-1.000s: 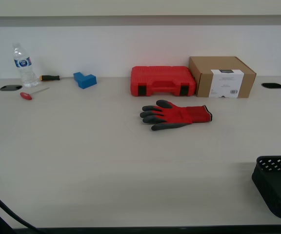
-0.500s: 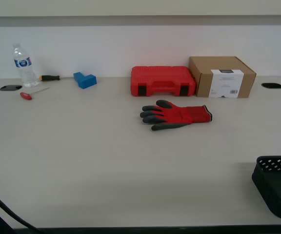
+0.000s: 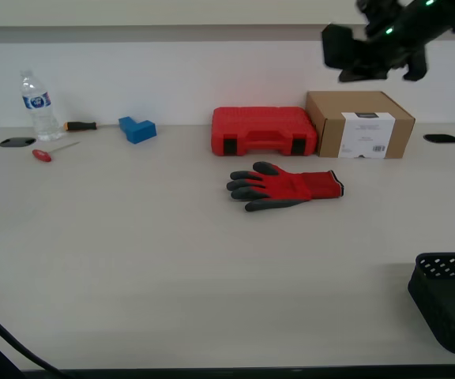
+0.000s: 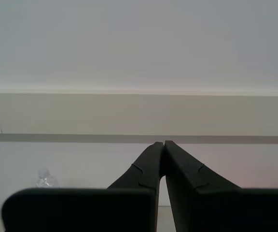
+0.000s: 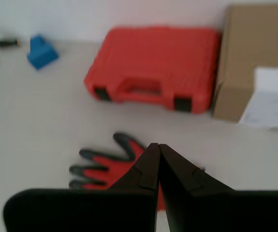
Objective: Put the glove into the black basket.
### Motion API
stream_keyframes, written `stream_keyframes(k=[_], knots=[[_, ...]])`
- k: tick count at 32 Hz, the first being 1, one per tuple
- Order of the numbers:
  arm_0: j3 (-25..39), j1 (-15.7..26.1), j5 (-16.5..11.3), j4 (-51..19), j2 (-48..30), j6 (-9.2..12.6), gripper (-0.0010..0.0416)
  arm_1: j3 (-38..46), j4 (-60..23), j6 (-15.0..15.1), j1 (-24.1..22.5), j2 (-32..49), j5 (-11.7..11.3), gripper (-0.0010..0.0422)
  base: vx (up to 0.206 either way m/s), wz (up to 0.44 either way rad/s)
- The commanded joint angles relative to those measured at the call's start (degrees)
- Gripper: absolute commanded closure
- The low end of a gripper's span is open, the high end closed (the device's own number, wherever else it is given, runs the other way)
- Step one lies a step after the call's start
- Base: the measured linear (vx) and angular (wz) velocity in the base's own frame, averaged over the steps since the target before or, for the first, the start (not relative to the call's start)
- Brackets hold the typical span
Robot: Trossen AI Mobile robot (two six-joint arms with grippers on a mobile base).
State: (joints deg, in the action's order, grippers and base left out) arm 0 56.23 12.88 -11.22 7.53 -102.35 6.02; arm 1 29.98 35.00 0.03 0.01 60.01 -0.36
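Both grippers pinched shut and empty, above the table.

My first gripper (image 5: 158, 146) hangs over the red knit glove with dark grey coated fingers (image 3: 284, 186), jaws together. My second gripper (image 4: 163, 143), also closed, faces the wall. Behind the glove stand a red plastic tool case (image 3: 264, 131) and a brown cardboard box (image 3: 359, 124); the black perforated plastic basket (image 3: 449, 298) sits well apart at the exterior view's lower right.

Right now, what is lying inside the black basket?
Only a corner of the black basket shows, at the exterior view's right edge. Nothing is seen inside it, but most of its interior is out of frame. The glove lies on the table.
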Motion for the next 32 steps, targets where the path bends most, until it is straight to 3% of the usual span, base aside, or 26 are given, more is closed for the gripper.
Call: stream_keyframes(k=[1, 7, 10, 14, 18, 20, 22, 25, 32], knots=[[5.9, 4.94, -0.07, -2.14, -8.79, -0.04, 0.0405, 0.02, 0.22, 0.0, 0.0, 0.0, -0.09, 0.0412, 0.0, 0.0], [16.2, 11.61, -0.04, -7.85, -22.29, -0.04, 0.0405, 0.02, 0.24, 0.02, 0.0, 0.0, -0.09, 0.0412, 0.0, 0.0], [20.46, 12.2, -0.13, -10.14, -26.88, 0.04, 0.0405, 0.07, 0.24, 0.02, 0.0, 0.0, -0.09, 0.0412, 0.0, 0.0], [30.29, 12.24, 0.17, -22.45, -34.42, -0.07, 0.0405, 0.02, 0.22, 0.0, 0.0, 0.0, -0.24, 0.0412, 0.0, 0.0], [39.17, 11.93, 5.2, -33.33, -39.1, -1.42, 0.0405, 0.02, 0.26, 0.02, 0.0, 0.0, -0.24, 0.0412, 0.0, 0.0], [42.45, 11.91, 8.61, -37.16, -40.7, -3.3, 0.0405, 0.02, 0.22, 0.0, 0.0, 0.0, -0.24, 0.0412, 0.0, 0.0], [44.26, 11.72, 11.78, -39.58, -41.68, -4.61, 0.0405, 0.0, 0.22, 0.0, 0.0, 0.0, -0.24, 0.0412, 0.0, 0.0], [44.28, 10.6, 13.18, -40.46, -41.81, -4.96, 0.0405, 0.02, 0.24, 0.02, 0.0, 0.0, -0.26, 0.0412, 0.0, 0.0], [41.29, 5.66, 13.2, -39.45, -41.81, -5.27, 0.0393, 0.02, 0.24, 0.02, 0.0, 0.0, -0.24, 0.0412, 0.0, 0.0]])
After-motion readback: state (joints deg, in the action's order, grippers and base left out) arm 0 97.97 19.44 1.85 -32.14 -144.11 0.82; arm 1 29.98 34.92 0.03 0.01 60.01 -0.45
